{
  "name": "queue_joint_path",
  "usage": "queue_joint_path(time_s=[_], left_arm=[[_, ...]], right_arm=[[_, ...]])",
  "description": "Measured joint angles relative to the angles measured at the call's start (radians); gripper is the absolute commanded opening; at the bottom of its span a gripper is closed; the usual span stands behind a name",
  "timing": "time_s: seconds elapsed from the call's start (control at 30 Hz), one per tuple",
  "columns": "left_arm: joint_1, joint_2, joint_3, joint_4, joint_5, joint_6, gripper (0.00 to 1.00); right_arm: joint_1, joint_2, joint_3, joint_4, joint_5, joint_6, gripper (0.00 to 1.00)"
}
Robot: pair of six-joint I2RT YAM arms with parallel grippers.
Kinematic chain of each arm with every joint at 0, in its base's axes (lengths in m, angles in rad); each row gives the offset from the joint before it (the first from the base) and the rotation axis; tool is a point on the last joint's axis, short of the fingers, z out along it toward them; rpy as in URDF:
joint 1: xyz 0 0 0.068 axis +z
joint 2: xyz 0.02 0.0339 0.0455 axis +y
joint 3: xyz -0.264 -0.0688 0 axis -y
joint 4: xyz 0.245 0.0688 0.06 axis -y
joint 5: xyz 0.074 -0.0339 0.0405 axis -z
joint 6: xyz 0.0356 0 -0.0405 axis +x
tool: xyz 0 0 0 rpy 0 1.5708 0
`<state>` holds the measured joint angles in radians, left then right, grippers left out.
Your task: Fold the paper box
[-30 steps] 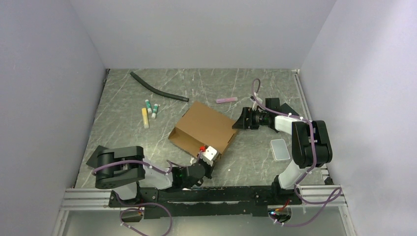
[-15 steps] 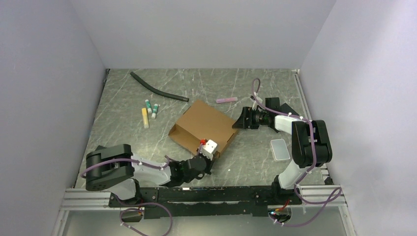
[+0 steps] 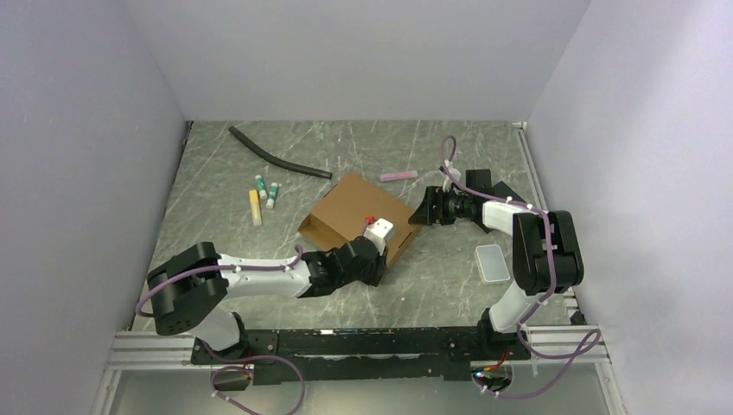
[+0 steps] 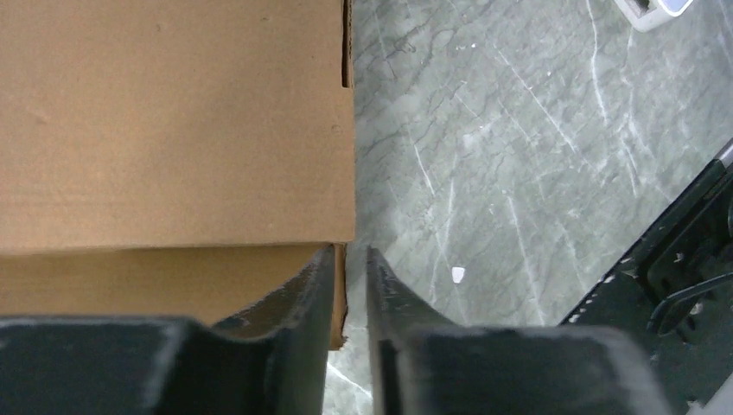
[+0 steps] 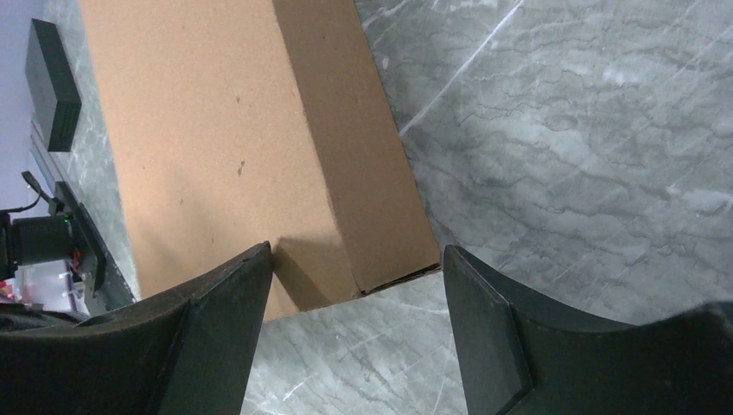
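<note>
1. Room: pale, plain walls (image 3: 363, 60) close in the work area on the left, the far side and the right. An aluminium rail (image 3: 389, 343) runs along the near edge, where both arm bases are bolted.
2. Surface: the counter (image 3: 432, 285) is grey-green with a marbled pattern and many thin white scratches.
3. The paper box (image 3: 354, 214) lies near the middle of the counter, turned diagonally to the counter's edges. Its flat brown top panel faces up and a low side wall shows on its near-left face.
4. Left hand (image 4: 350, 255): the arm reaches low across the counter to the box's near-right corner. The fingers (image 4: 304, 298) are drawn almost together, and a thin cardboard edge at that corner sits in the slit between them.
5. Right hand (image 5: 356, 251): spread wide at the box's right corner. In the right wrist view the end of the box lies between the two fingers. Contact cannot be judged, and nothing is gripped.
6. Loose items on the counter:
   - A black hose (image 3: 278, 156) at the far left.
   - A yellow tube (image 3: 255, 207) and green-capped tubes (image 3: 267, 191), left of the box.
   - A pink stick (image 3: 398, 175), beyond the box.
   - A translucent lid (image 3: 491, 262) to the right, beside the right arm.
</note>
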<state>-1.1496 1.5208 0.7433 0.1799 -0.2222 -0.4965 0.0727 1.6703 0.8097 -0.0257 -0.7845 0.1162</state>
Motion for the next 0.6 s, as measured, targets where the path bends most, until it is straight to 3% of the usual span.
queue_joint_path(time_s=[0.13, 0.27, 0.3, 0.33, 0.4, 0.43, 0.6], left_arm=[[0.002, -0.043, 0.026, -0.100, 0.001, -0.040, 0.65], [0.005, -0.199, 0.026, -0.221, 0.007, -0.076, 0.68], [0.007, -0.242, 0.026, -0.243, 0.009, -0.087, 0.63], [0.009, -0.278, 0.025, -0.259, 0.012, -0.101, 0.51], [0.015, -0.361, 0.006, -0.278, 0.022, -0.147, 0.12], [0.017, -0.393, -0.013, -0.282, 0.027, -0.175, 0.00], [0.023, -0.466, -0.172, -0.289, 0.071, -0.316, 0.00]], right_arm=[[0.002, 0.002, 0.001, -0.003, 0.001, -0.004, 0.75], [0.002, 0.002, 0.002, -0.004, 0.001, -0.005, 0.75], [0.002, 0.003, 0.002, -0.004, 0.001, -0.005, 0.75], [0.002, 0.003, 0.003, -0.005, 0.001, -0.005, 0.75], [0.002, 0.004, 0.003, -0.005, 0.001, -0.005, 0.75], [0.002, 0.004, 0.003, -0.005, 0.001, -0.005, 0.75], [0.002, 0.005, 0.003, -0.006, 0.001, -0.005, 0.75]])
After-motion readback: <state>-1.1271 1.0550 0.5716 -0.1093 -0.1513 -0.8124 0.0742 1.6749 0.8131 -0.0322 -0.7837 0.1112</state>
